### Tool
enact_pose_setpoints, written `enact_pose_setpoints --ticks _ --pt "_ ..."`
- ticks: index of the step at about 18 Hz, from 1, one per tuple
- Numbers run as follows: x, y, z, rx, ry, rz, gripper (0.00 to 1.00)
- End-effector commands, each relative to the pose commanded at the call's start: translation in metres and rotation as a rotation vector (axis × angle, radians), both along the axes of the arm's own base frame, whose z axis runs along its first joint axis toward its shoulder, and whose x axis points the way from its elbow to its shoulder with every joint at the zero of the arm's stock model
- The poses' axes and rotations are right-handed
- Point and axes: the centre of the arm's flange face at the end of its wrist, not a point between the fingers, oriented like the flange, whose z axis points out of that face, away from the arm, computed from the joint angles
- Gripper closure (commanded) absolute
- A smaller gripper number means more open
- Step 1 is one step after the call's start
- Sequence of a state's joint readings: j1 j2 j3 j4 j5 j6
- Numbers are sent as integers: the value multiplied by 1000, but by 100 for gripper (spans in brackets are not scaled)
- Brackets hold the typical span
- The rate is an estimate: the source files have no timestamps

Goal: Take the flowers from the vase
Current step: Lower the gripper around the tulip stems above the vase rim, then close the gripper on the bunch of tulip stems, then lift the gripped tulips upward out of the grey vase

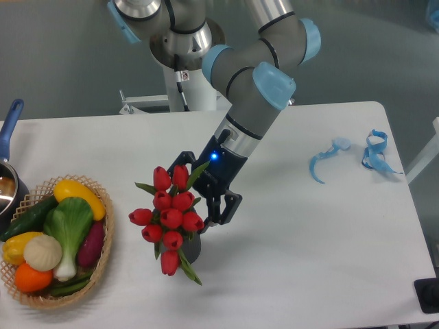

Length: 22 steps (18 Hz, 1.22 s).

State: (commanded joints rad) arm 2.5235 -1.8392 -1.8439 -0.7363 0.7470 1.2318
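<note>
The flowers (169, 218), a bunch of red tulip buds with green leaves, stand in the short dark grey vase (193, 249) near the table's middle front. The bunch leans toward the camera and hides most of the vase. My gripper (190, 201) comes down from the upper right and sits right behind the bunch at bud height. Its jaws are spread wide, one finger (225, 208) showing at the right of the buds and the other (180, 160) at the top. The fingertips are partly hidden behind the flowers. I see no grip on the stems.
A wicker basket (103, 257) of colourful vegetables stands at the front left. A pot with a blue handle (9, 127) is at the left edge. Blue ribbon pieces (374, 152) lie at the back right. The robot base (185, 82) is at the table's back.
</note>
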Motion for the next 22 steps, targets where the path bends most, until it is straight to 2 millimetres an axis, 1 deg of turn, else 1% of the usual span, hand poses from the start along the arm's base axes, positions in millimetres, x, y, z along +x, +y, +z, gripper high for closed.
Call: enact_pose_setpoints --ticks 4,10,13,14,16,18,22 --pt "-1 3 -2 3 4 -3 0" --pt "-3 5 -1 5 6 -4 33" --pt "-4 5 2 8 10 -2 44" --pt "-4 5 4 10 13 -1 46" --pt "-4 5 6 13 15 -1 52" --pt "-5 5 8 13 11 5 55" --pt "-5 3 9 15 10 8 55"
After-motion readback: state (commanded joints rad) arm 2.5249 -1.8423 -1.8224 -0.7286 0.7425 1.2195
